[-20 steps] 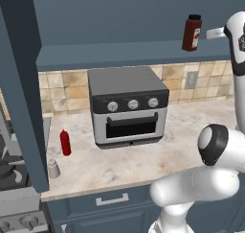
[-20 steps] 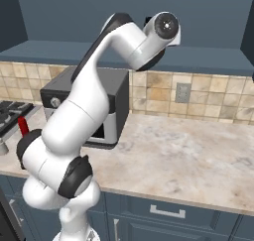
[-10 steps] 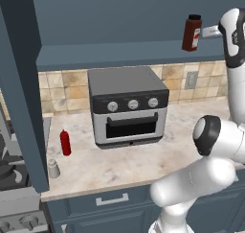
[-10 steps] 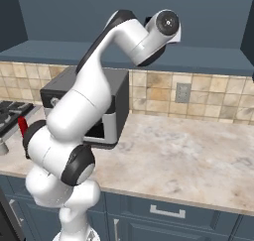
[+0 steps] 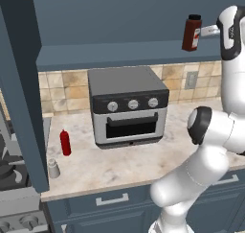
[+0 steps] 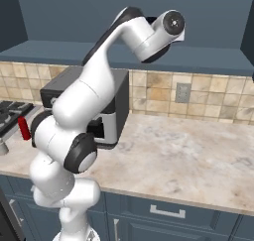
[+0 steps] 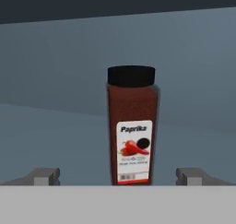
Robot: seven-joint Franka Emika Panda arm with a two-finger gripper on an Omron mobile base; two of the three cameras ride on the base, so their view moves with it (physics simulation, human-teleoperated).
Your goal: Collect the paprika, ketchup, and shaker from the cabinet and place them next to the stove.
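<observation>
Paprika [image 7: 132,131] is standing upright on the open shelf of the cabinet [image 5: 124,59], centred ahead of the gripper [image 7: 117,176], whose fingers are spreading wide apart and gripping nothing, presumably so the jar can be straddled before closing.

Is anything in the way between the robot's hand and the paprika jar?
No. The open gripper faces the paprika straight on, one fingertip on each side of it, with just bare cabinet shelf between them. The jar stands upright, alone on that shelf.
</observation>
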